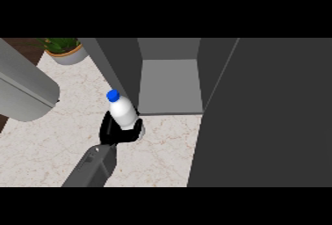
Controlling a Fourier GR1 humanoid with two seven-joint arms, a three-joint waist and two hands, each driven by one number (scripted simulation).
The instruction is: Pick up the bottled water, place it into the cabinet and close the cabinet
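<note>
Gripping the bottle (122, 113) upright, fingers curled round it, the hand (118, 132) hovers above the counter (45, 140), just left of the open cabinet (170, 85).

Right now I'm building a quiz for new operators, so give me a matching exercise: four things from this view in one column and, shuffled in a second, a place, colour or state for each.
Things:
1. cap
2. plant
3. cabinet
4. bottle

Place, colour or state:
A. open
B. held in the hand
C. blue
D. top left of the view

Pairs: 1-C, 2-D, 3-A, 4-B
</note>
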